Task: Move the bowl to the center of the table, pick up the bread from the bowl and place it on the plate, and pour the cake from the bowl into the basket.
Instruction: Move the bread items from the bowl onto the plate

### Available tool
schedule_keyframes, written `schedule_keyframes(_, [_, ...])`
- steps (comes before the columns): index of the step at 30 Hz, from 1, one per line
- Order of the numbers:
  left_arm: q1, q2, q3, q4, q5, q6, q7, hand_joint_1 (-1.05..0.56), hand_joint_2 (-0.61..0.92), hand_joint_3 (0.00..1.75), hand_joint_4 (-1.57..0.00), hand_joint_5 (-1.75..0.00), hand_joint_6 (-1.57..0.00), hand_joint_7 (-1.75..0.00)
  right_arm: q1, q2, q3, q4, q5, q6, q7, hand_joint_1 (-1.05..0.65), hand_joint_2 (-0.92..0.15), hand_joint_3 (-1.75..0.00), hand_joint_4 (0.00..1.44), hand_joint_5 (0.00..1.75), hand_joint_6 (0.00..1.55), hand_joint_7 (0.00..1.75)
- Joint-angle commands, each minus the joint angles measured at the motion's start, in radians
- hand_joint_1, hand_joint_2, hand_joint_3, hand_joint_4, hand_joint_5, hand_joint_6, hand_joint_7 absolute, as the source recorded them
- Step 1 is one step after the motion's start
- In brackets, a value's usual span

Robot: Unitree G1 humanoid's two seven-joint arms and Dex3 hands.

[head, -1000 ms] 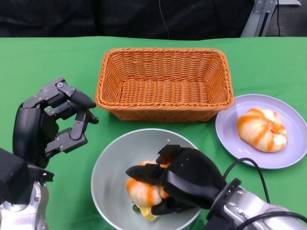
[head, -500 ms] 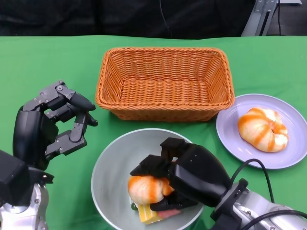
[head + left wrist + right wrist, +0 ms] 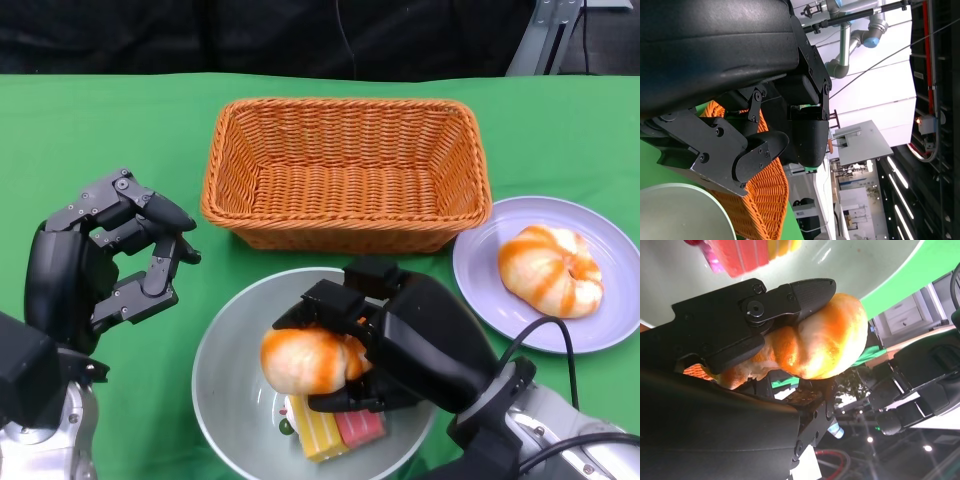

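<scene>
My right hand (image 3: 405, 340) grips an orange-and-white bread roll (image 3: 302, 359) and holds it just above the grey-green bowl (image 3: 225, 360) at the front centre. In the right wrist view the roll (image 3: 825, 340) sits pinched between the black fingers (image 3: 790, 295). A striped yellow, orange and pink cake slice (image 3: 335, 428) lies on the bowl's floor under the roll. A lilac plate (image 3: 590, 330) at the right carries another orange-striped roll (image 3: 550, 270). The wicker basket (image 3: 345, 172) stands behind the bowl with nothing in it. My left hand (image 3: 105, 255) hovers left of the bowl, fingers curled nearly shut, holding nothing.
Green cloth covers the table (image 3: 80, 140). The basket's front wall stands close behind the bowl's far rim. The left wrist view shows the basket's edge (image 3: 767, 200) and the bowl's rim (image 3: 685, 212) beside the left hand's fingers (image 3: 760, 150).
My right hand has lifted the bread roll up off the bowl's floor, uncovering the cake slice beneath. The left hand has barely moved.
</scene>
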Motion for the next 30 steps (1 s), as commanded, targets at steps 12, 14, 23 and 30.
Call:
schedule_keyframes(12, [-0.007,0.018,0.008,-0.003,-0.006,0.000,0.008,-0.05,0.59,1.05,-0.77,-1.51,-0.80,-1.27,0.032,-0.029,-0.118,-0.082,0.057,-0.014,0.012,-0.14,-0.91,-0.33,0.83,1.46,0.80,1.06])
schedule_keyframes(14, [-0.009,0.021,0.010,-0.003,-0.014,0.006,0.001,-0.03,0.60,1.05,-0.77,-1.51,-0.80,-1.27,0.033,-0.043,-0.154,-0.083,0.065,-0.012,0.007,-0.11,-0.84,-0.34,0.86,1.36,0.85,0.95])
schedule_keyframes(23, [-0.008,0.033,0.017,0.003,-0.027,0.006,-0.009,-0.03,0.59,1.05,-0.76,-1.50,-0.80,-1.27,0.060,-0.097,-0.281,-0.118,0.096,0.013,0.012,-0.11,-0.78,-0.42,0.89,1.27,0.91,0.82])
schedule_keyframes(30, [-0.004,0.038,0.016,0.000,-0.023,0.019,0.001,-0.03,0.60,1.05,-0.77,-1.51,-0.82,-1.26,0.079,-0.111,-0.375,-0.124,0.113,0.059,0.002,-0.11,-0.71,-0.64,0.81,1.45,0.92,0.82])
